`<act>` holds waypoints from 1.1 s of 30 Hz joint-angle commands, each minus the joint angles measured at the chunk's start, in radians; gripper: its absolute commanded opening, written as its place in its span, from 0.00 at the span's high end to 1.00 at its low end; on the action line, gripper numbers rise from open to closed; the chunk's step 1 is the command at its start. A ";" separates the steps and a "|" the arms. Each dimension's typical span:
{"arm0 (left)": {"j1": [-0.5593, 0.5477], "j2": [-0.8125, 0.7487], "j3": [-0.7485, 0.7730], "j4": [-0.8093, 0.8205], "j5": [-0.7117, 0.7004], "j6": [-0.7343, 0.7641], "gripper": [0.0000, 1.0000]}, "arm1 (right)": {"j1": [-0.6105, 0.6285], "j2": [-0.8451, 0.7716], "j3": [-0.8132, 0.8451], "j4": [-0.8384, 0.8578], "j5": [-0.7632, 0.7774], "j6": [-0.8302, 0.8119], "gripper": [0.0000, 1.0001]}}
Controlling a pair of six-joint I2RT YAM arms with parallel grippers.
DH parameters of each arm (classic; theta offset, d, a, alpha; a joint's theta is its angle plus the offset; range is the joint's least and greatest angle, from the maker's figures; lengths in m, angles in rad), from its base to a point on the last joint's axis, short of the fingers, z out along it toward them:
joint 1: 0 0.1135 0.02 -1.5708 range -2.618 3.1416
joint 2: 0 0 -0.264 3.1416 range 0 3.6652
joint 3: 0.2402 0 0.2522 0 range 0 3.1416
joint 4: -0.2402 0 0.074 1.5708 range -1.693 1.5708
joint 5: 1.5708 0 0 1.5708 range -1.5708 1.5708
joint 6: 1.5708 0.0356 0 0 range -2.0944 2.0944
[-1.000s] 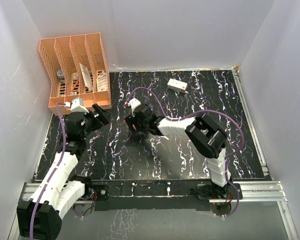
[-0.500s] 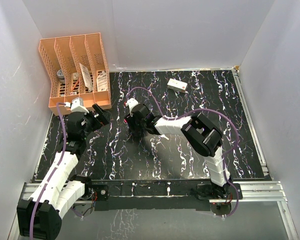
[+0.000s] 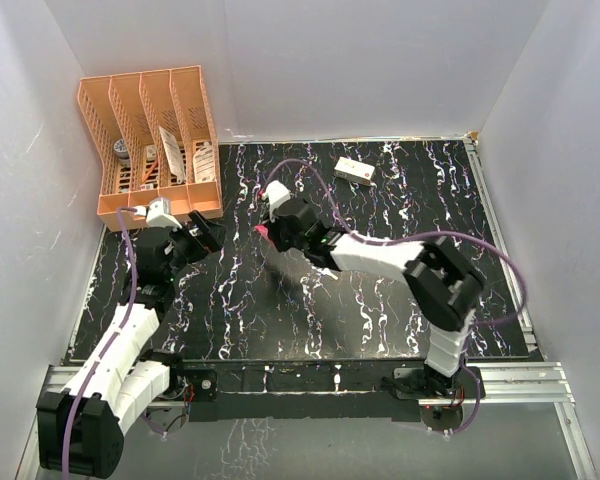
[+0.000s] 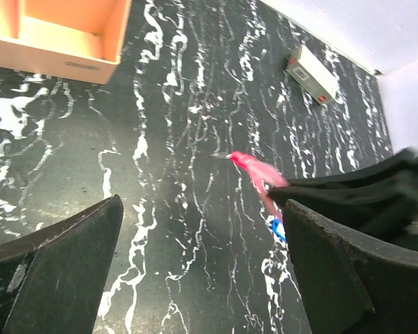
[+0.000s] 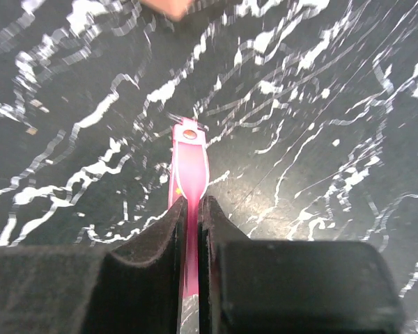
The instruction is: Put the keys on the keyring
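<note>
1 pink keyring, which I hold pinched in my right tool; its long axis runs straight out of the jaws, tip aimed at my left tool, spread wide, empty, near. 1 blue key just beside it.

Black counter with white veining, orange slotted file rack at far-left corner, papers standing in its slots, white rectangular box lying far centre-right, white walls
</note>
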 commanded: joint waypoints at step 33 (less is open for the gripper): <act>-0.239 0.066 -0.033 0.548 0.187 0.235 0.17 | -0.008 -0.578 -0.136 -0.067 -0.041 0.040 0.91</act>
